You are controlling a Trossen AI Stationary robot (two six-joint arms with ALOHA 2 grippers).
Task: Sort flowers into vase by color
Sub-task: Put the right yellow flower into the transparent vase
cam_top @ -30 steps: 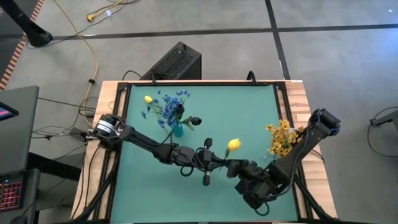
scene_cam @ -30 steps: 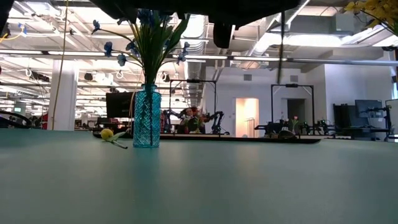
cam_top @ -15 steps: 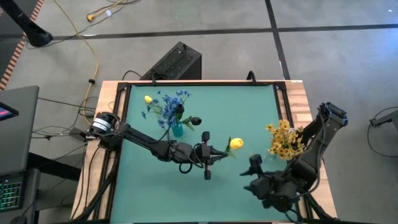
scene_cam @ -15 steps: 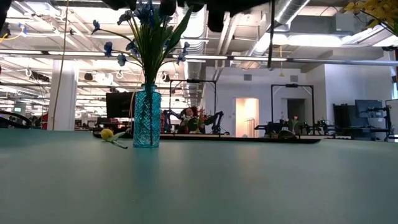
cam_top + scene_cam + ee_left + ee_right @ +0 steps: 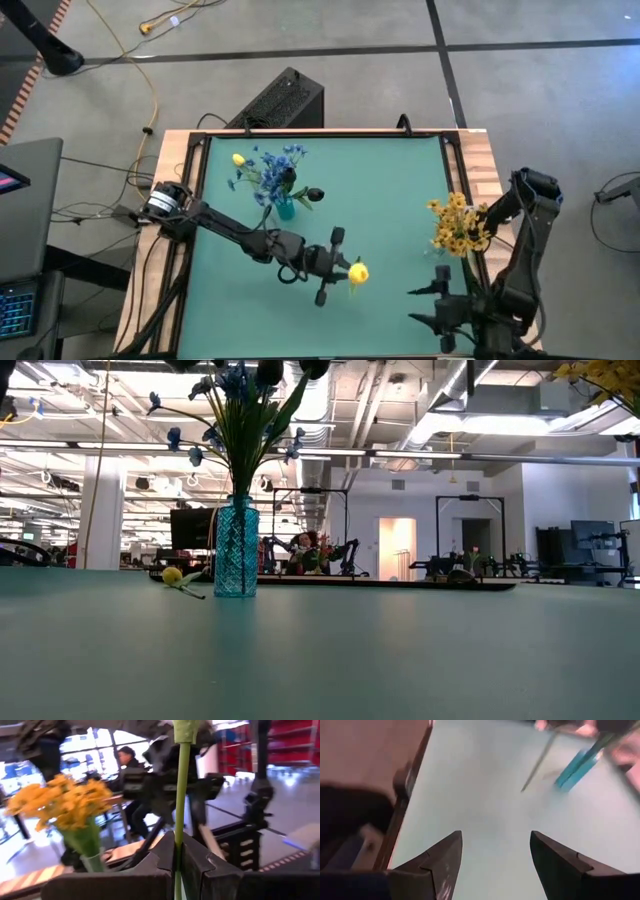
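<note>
Green surface [image 5: 400, 190] inside a wooden frame. Landmark: blue glass vase [image 5: 284, 208], standing upright toward the far left part of the surface, filled with blue blossom sprigs [image 5: 272, 167]. A single yellow bud [image 5: 238, 159] lies on the surface just beyond the vase; a dark bud [image 5: 315, 194] shows just to the vase's right.

Left end effector [image 5: 338, 272] is out over the middle of the surface, nearer the front edge than the vase and to its right. Its fingers [image 5: 155, 862] are clamped tight on the thin green stem [image 5: 180, 795] of a yellow bud flower [image 5: 357, 272], stem upright between them in the left wrist view.

Right end effector [image 5: 440, 305] is well apart from the vase, by the front right corner of the surface. Jaws spread wide, nothing between them; bare green shows in the gap.

A second vase with yellow-orange clusters [image 5: 455, 222] stands far to the blue vase's right, near the right rim.
</note>
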